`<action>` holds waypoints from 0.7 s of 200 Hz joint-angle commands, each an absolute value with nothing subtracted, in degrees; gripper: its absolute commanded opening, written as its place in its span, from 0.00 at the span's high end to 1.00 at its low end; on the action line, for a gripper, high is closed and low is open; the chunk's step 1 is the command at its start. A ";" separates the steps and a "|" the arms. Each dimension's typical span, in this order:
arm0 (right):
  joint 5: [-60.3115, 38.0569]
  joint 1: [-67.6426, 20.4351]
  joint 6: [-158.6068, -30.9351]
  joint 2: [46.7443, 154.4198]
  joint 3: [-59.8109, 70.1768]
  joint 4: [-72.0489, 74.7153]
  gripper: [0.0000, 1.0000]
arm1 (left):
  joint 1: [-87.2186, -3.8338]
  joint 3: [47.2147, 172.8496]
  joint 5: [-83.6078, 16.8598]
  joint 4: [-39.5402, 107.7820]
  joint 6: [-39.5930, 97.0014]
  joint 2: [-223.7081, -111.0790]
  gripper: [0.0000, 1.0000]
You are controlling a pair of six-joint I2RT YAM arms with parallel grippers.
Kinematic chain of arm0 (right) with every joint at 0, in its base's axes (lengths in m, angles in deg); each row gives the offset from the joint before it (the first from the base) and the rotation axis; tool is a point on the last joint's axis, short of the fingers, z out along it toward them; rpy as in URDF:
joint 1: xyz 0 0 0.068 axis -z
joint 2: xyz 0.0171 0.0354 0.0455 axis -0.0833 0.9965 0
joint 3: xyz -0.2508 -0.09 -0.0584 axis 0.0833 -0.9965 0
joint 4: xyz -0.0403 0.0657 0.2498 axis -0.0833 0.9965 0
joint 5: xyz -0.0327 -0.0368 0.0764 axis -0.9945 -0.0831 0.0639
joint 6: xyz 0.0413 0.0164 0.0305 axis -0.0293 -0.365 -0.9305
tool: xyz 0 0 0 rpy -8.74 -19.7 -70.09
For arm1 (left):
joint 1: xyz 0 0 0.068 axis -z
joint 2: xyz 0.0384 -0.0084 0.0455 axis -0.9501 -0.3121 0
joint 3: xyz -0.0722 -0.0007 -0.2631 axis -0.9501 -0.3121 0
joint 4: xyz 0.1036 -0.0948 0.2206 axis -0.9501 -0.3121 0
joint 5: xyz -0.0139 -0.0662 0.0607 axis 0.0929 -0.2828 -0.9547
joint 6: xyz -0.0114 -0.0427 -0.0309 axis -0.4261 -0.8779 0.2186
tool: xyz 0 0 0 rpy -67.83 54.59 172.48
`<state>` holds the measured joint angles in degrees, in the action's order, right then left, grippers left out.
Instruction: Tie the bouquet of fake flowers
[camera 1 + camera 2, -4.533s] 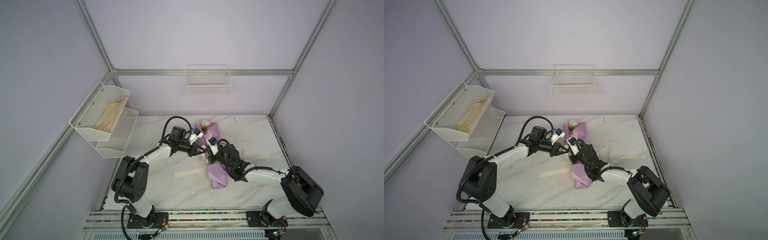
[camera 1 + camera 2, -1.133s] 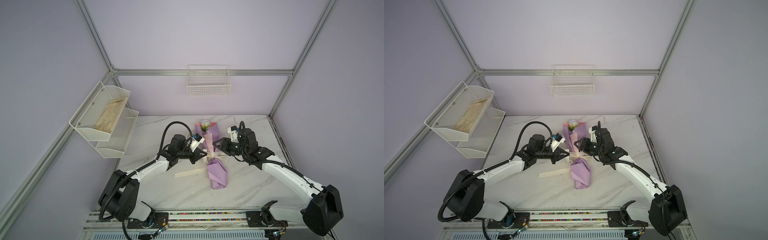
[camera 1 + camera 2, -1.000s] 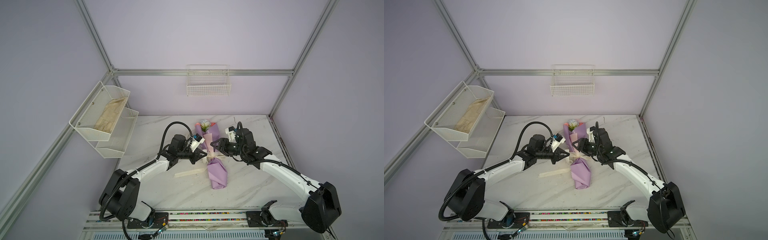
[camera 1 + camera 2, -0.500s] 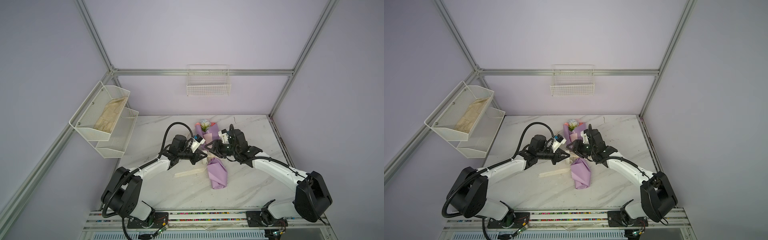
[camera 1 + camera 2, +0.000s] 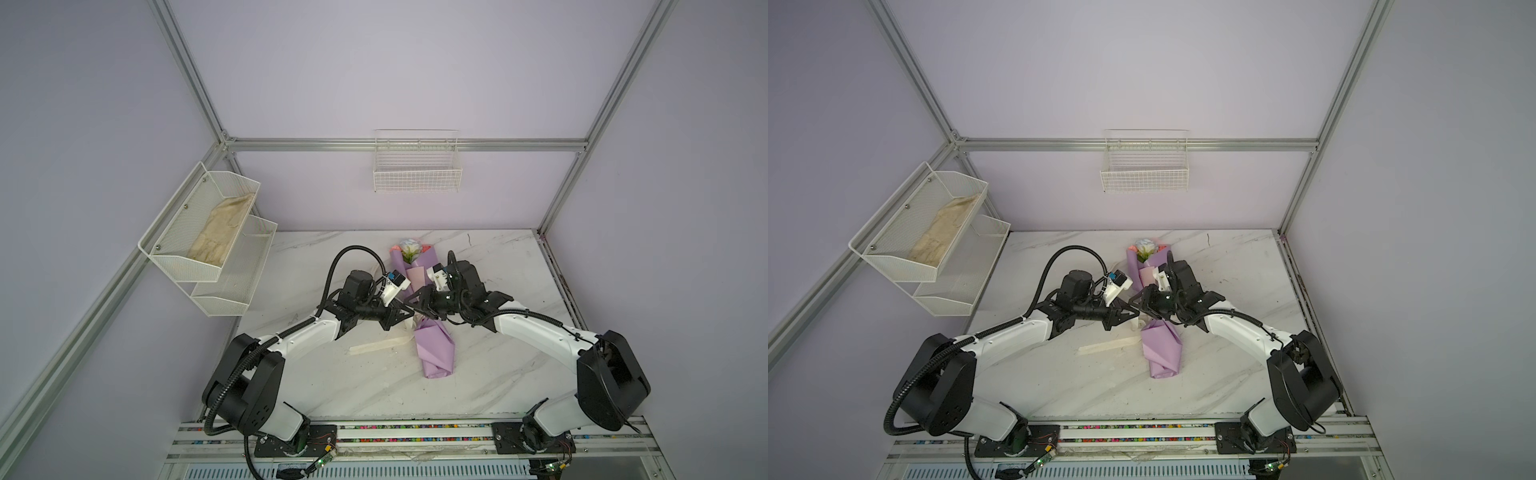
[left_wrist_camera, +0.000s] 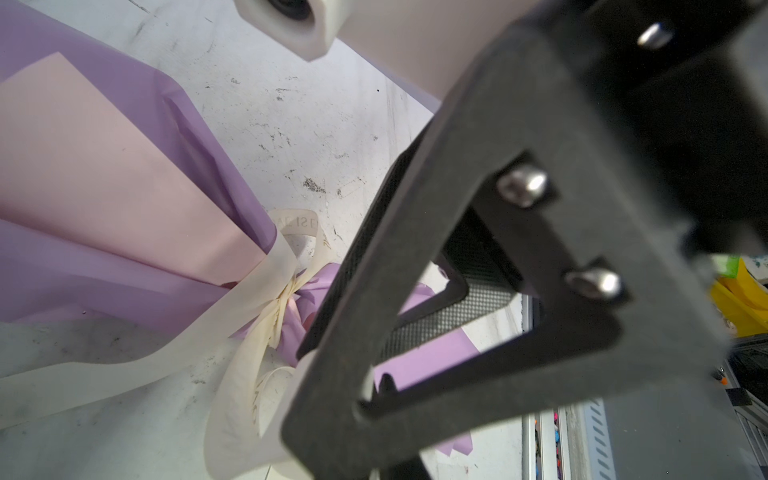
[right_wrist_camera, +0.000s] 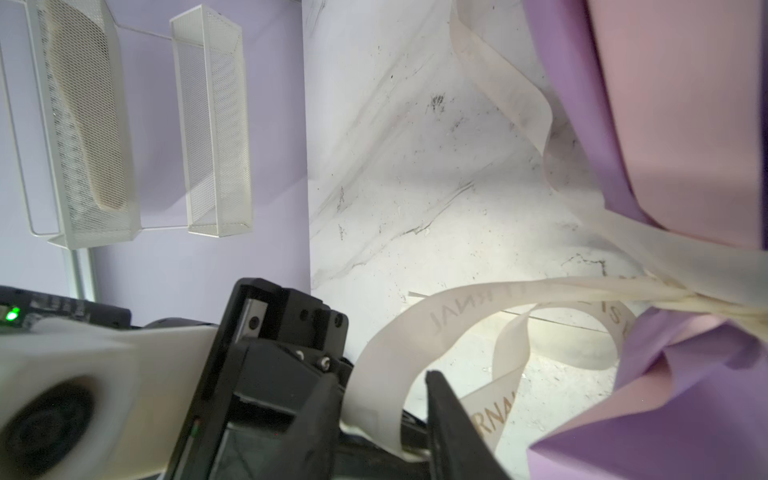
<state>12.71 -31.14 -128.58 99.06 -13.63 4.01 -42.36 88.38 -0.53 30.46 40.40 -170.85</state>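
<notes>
The bouquet of fake flowers (image 5: 434, 349) (image 5: 1163, 349) lies on the marble table in lilac wrap, its blooms (image 5: 409, 249) at the far end. A cream printed ribbon (image 6: 249, 299) (image 7: 478, 299) is knotted round its narrow waist, and one tail (image 5: 378, 344) lies flat on the table to the left. My left gripper (image 5: 408, 314) (image 5: 1136, 318) is shut on a loop of that ribbon beside the knot. My right gripper (image 5: 412, 298) (image 7: 382, 415) meets it tip to tip. Its fingers stand apart with the same ribbon loop between them.
A white mesh shelf (image 5: 208, 241) holding a beige cloth hangs on the left wall. A wire basket (image 5: 417, 166) hangs on the back wall. The arm bases stand on a rail (image 5: 374, 432) along the table's front edge.
My right gripper has swung in from the right, across the bouquet's waist to the left gripper's tips, and its fingers are further apart than at first. The left gripper has kept its place and its hold.
</notes>
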 commanded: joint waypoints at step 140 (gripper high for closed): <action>2.21 -31.61 -126.25 93.59 -17.04 4.11 1.00 | -43.44 87.29 -8.54 26.37 39.36 -159.00 0.54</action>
